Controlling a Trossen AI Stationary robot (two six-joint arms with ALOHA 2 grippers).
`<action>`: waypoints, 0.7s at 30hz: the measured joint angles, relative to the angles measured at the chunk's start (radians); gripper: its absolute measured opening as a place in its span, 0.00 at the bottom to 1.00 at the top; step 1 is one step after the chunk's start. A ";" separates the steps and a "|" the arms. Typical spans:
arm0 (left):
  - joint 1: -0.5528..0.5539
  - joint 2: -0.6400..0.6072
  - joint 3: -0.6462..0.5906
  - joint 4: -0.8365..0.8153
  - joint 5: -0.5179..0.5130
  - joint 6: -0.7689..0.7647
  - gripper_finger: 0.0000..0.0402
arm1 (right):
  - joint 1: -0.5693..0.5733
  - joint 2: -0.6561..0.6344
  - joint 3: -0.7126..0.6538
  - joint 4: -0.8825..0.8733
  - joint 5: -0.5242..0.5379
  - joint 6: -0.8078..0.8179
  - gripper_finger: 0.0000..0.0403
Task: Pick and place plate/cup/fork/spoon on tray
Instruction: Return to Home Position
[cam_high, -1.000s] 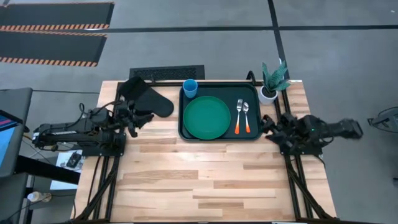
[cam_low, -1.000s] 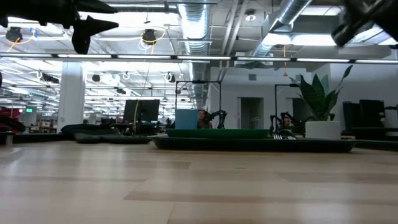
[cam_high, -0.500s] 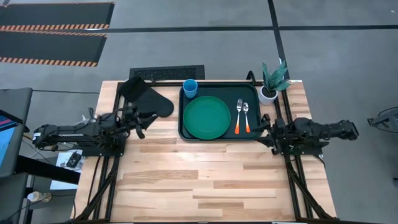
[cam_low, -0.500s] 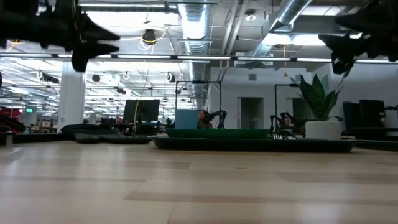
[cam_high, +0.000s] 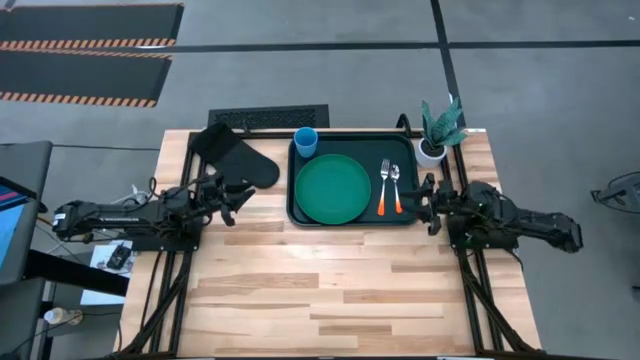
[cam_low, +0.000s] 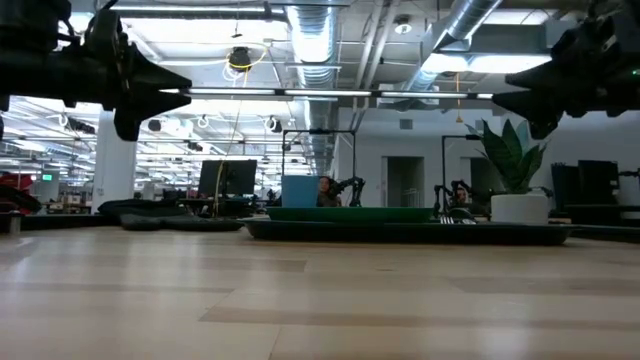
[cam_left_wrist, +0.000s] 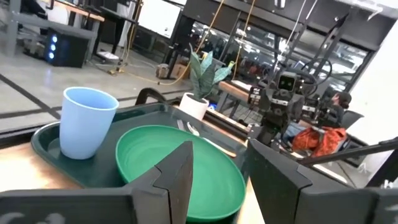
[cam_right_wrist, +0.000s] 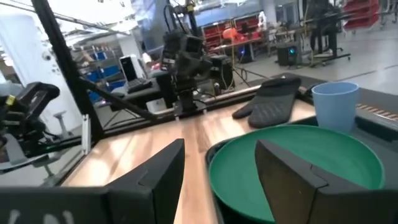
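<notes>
my left gripper (cam_high: 233, 196) hangs above the table (cam_high: 330, 290) with its fingers (cam_left_wrist: 180, 177) spread apart and nothing between them. ahead of it, just past the fingertips, lies the tray (cam_high: 406, 146). my right gripper (cam_high: 428, 196) hangs at the tray's opposite short side, fingertips over its rim, fingers (cam_right_wrist: 163, 169) also parted and empty, pointing back toward my left one.

everything sits on the tray between my two grippers. the plate (cam_high: 333, 188) lies flat in the middle, nearer my left gripper. the cup (cam_high: 306, 142) stands upright in the far corner on that same side, close to the plate's rim. the fork (cam_high: 383, 187) and spoon (cam_high: 396, 186) lie side by side, orange handles toward the near edge, just in front of my right gripper, the spoon the closer of the two.

beside my left gripper an oven mitt (cam_high: 232, 156) rests on the table; beyond my right gripper stands a potted plant (cam_high: 438, 128).
</notes>
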 joint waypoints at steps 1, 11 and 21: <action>0.000 0.000 0.000 0.000 0.000 0.008 0.34 | -0.015 0.000 0.000 -0.004 -0.015 -0.001 0.55; 0.000 0.002 -0.001 0.000 0.001 -0.037 0.34 | -0.070 0.012 -0.006 -0.019 -0.037 -0.002 0.55; 0.000 0.002 -0.003 -0.131 0.001 -0.049 0.34 | -0.068 0.010 -0.008 -0.024 -0.038 -0.001 0.55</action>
